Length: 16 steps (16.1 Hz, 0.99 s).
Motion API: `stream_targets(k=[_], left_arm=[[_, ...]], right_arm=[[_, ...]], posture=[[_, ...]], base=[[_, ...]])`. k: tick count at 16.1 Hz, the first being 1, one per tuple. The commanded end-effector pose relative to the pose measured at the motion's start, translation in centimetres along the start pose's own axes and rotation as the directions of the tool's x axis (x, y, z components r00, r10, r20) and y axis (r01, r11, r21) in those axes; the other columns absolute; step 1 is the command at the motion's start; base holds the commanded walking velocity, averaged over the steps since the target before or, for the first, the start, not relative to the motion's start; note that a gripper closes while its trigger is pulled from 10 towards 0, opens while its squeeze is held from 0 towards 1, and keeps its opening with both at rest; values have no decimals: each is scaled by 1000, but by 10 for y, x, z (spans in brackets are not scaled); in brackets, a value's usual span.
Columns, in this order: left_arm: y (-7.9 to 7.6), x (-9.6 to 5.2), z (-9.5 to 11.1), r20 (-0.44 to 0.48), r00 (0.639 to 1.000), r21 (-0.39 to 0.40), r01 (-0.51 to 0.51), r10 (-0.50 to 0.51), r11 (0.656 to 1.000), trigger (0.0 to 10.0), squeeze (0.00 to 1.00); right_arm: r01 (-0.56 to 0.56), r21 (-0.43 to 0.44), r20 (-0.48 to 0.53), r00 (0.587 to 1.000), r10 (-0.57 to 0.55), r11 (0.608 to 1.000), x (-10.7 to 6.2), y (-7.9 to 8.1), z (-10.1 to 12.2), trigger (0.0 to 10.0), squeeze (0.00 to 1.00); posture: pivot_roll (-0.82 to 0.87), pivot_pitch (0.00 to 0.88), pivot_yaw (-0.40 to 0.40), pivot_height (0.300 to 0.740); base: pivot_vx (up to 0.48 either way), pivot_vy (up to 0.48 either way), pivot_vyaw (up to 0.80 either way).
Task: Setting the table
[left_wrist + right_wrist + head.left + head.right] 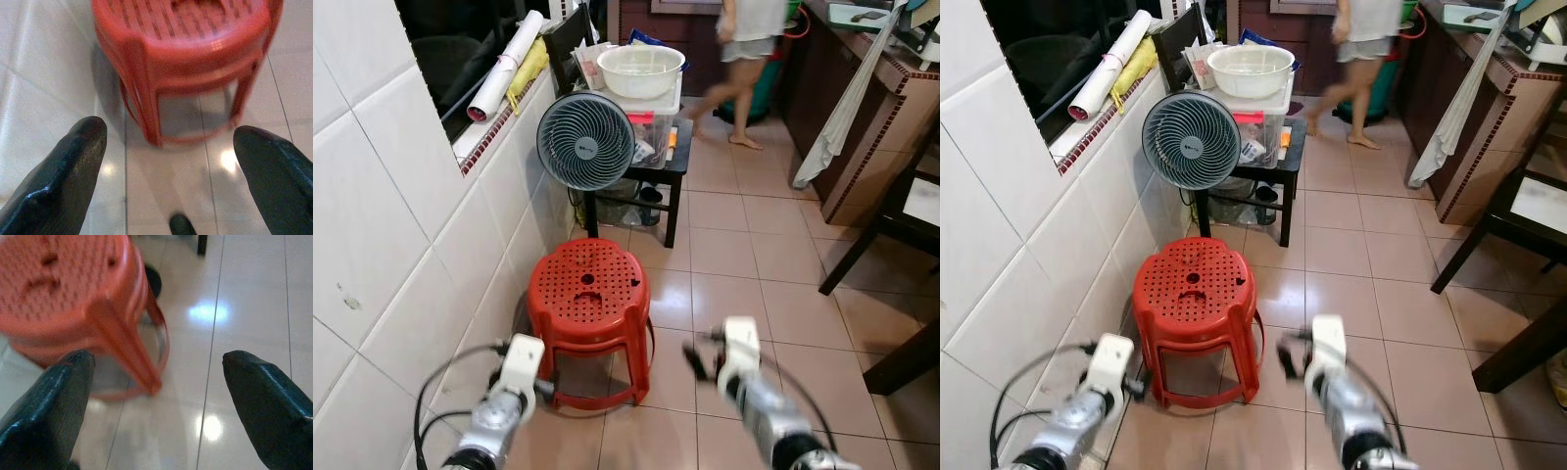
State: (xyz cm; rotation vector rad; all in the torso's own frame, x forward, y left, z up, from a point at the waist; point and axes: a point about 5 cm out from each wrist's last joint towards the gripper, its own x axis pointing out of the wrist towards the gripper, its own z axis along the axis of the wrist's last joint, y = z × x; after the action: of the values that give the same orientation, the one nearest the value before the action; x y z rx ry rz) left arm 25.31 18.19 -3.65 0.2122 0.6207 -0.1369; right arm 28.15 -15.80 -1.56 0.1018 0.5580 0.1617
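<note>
Both pincers – left pincer (168,147), right pincer (156,377) – hang open, empty, over the tiled floor (744,264) flanking one red stool (588,290); one white basin (640,69) atop a clear box (656,122) behind one fan (585,140) – contents unclear.

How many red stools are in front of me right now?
1. The red stool stands on the tiled floor beside the white wall, just ahead of both open grippers, in front of the grey fan. More may be outside the frame.

A glossy tiled floor (744,255) carries a red stool (588,294) near the white wall; behind it stands a small dark table (675,166), beside a fan (585,140).
</note>
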Motion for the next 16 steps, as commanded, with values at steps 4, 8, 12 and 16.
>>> stream_targets(k=[4,8,12,16], left_arm=[[22,-15,29,267,962,-60,-46,60,997,10000,0],[3,-52,34,392,919,-73,-12,40,997,10000,0],[17,-73,16,359,928,-96,-69,99,993,10000,0],[18,-75,20,349,933,-58,-69,85,996,10000,0]], right_arm=[[-24,54,155,988,15,998,-11,-21,21,10000,0],[-95,-22,242,965,98,995,-32,-12,34,10000,0],[-91,-67,314,943,108,994,-38,4,41,10000,0],[-55,-16,307,950,58,998,-42,5,39,10000,0]], posture=[[-139,88,7,740],[-118,127,-3,740],[-62,117,-33,740],[-72,105,-31,740]], base=[[0,0,0],[0,0,0],[0,0,0],[0,0,0]])
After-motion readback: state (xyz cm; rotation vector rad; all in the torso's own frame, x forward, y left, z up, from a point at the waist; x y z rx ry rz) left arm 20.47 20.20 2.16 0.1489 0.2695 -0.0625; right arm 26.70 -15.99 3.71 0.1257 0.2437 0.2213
